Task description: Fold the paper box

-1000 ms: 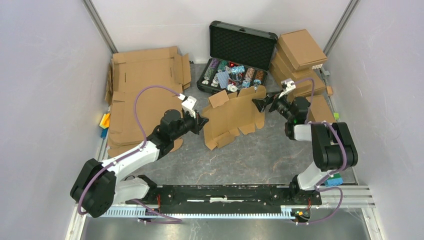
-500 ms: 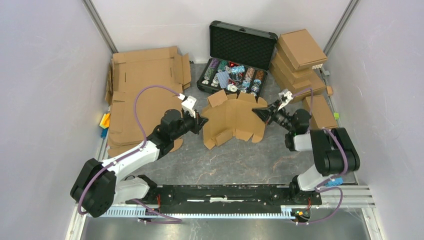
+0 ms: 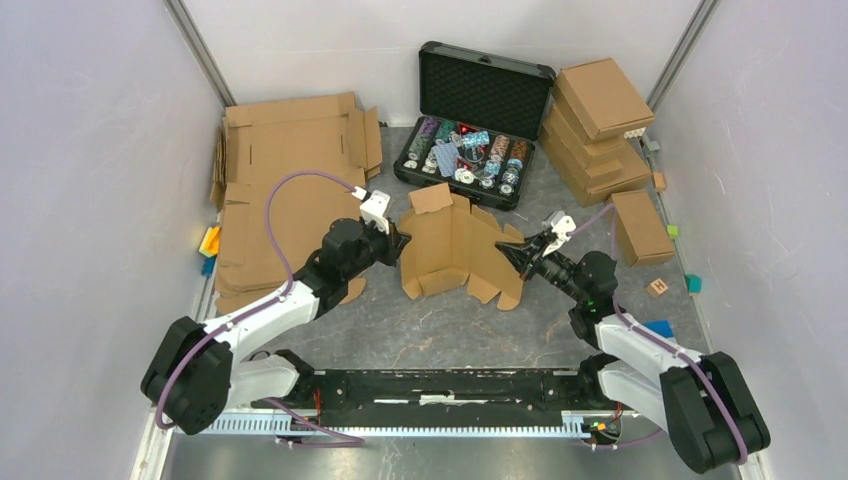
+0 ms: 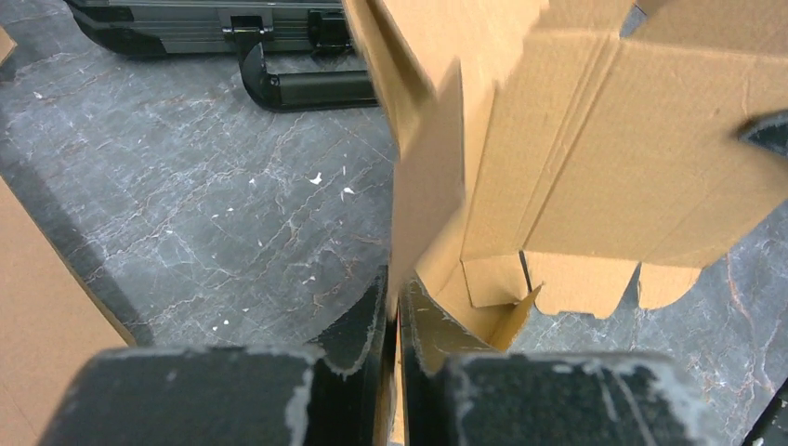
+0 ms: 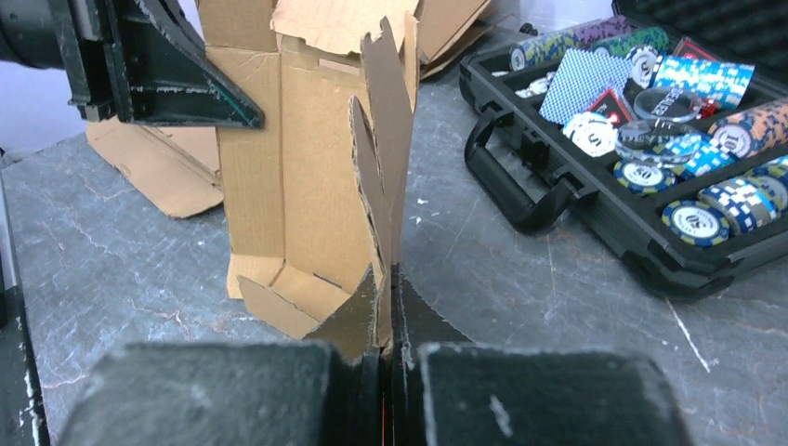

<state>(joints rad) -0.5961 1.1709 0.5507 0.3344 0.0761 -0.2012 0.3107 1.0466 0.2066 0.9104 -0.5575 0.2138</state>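
An open black case (image 3: 487, 95) of poker chips (image 3: 462, 150) lies at the far middle of the grey table (image 3: 470, 330), its carry handle facing the near side, just beyond the work. On the far left, large flat cardboard sheets (image 3: 285, 175) overlap one another, with coloured blocks (image 3: 209, 245) at their left edge; the left arm reaches across their near right corner. On the far right stands a stack of closed cardboard boxes (image 3: 598, 115), with one smaller closed box (image 3: 640, 226) nearer, and a wooden cube (image 3: 657, 287), a teal block (image 3: 694, 283) and a blue block (image 3: 660, 328) scattered near it. The paper box (image 3: 455, 245) stands half-formed in the middle of the table, near the case but apart from it, between the two claws. The left gripper (image 3: 397, 243) is clamped tight on the thin edge of its left panel, and the right gripper (image 3: 512, 255) is pinched onto a jagged-cut flap on its right side. The box is plain brown corrugated board, its panels bent upward in a zigzag along visible creases, small tabs touching the table on the near edge, one flap poking up at the far left.
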